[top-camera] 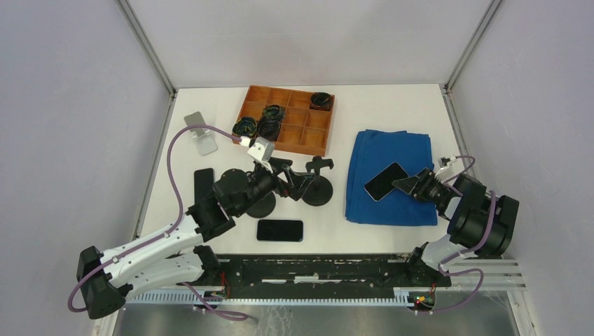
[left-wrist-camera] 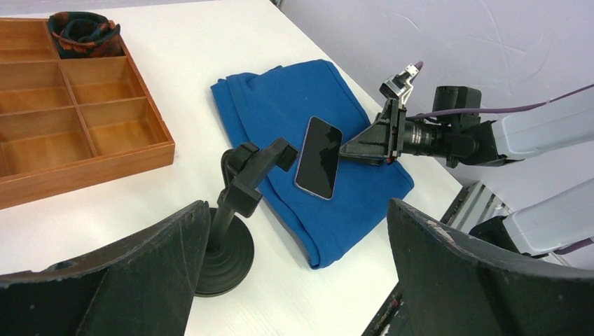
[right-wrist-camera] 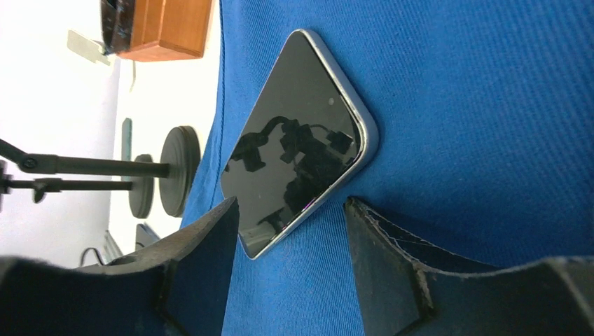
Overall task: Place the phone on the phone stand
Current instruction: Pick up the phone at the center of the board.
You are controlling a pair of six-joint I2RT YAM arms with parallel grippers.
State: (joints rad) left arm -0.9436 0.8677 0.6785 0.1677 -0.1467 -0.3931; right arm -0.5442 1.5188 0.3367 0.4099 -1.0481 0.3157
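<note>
A dark-screened phone lies flat on a folded blue cloth at the right. My right gripper is open, low over the cloth, its tips at the phone's near edge without closing on it. In the right wrist view the phone lies just ahead of the open fingers. A black phone stand with a round base and a clamp head stands mid-table. My left gripper is open and empty beside it. The left wrist view shows the stand, the phone and the right gripper.
A second black stand is under my left arm. Two more dark phones lie on the table, one near the front and one at the left. A wooden compartment tray with dark coiled items sits at the back. A silver holder is back left.
</note>
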